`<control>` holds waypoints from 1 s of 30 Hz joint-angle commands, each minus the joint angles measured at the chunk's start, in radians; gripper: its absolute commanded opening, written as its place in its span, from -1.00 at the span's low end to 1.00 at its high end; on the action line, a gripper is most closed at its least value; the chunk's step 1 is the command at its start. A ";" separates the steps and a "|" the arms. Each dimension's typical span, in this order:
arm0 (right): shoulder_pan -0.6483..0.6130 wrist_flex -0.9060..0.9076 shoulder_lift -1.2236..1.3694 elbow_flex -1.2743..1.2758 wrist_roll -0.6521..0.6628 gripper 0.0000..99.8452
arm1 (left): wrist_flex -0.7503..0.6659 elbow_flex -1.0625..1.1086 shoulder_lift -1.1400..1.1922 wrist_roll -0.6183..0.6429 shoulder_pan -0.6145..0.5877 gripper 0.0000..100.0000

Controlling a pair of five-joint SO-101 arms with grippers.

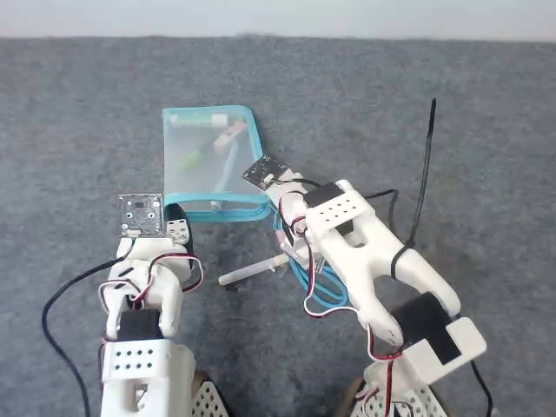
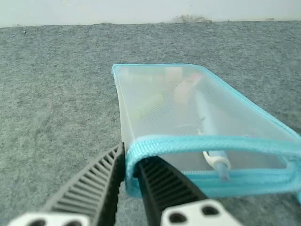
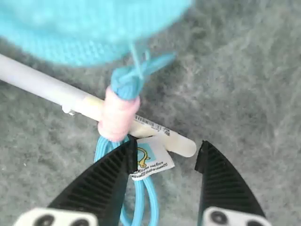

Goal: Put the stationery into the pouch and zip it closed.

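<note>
Turquoise-trimmed mesh pouch [image 1: 195, 169]: translucent, lying flat on the grey felt-like table cover [image 1: 78, 113], directly ahead of the left gripper [image 2: 129, 162].

Contents seen through the mesh:
- one blue-and-white pen [image 2: 212, 141], lengthwise, its end nearest the left gripper
- one green piece [image 2: 150, 103], farther in
- one pinkish piece [image 2: 186, 87], farther in

The pouch's near edge shows two turquoise bands with a gap between them, and the pen's end sits in that gap.

Left gripper: black ribbed fingers pinched together on the near corner of the pouch's turquoise trim. The pouch body extends away from the fingertips and off to one side.

Right gripper [image 3: 167, 150]: fingers apart and holding nothing, pointed down at the table just past the pouch's other near corner.

White pen [image 1: 252, 270]: outside the pouch, flat on the table cover. One end lies in the gap between the right gripper's fingertips, and the barrel runs away from them toward the pouch's edge.

Blue cord [image 3: 141, 197]: a loop leading from the pouch's corner and crossing over the white pen. It carries a pink sleeve [image 3: 117, 115] just ahead of the right gripper. A small paper tag [image 3: 150, 162] on the cord touches one finger.

Black cable [image 1: 426, 165]: thin, attached to the right arm at its black strap.
</note>
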 commanded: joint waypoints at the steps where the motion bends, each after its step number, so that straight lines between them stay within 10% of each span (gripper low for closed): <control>1: 0.008 -0.054 -0.005 -0.008 0.026 -0.58 | -0.025 -0.054 -0.015 -0.006 0.003 -0.98; 9: 0.010 -0.024 0.170 -0.098 0.141 -0.58 | -0.025 -0.054 -0.015 -0.006 0.003 -0.98; 16: 0.122 0.076 0.272 -0.270 -0.021 -0.92 | -0.025 -0.054 -0.015 -0.006 0.003 -0.98; 30: 0.435 0.159 0.283 -0.356 -0.224 -0.87 | -0.023 -0.054 -0.012 -0.006 0.003 -0.98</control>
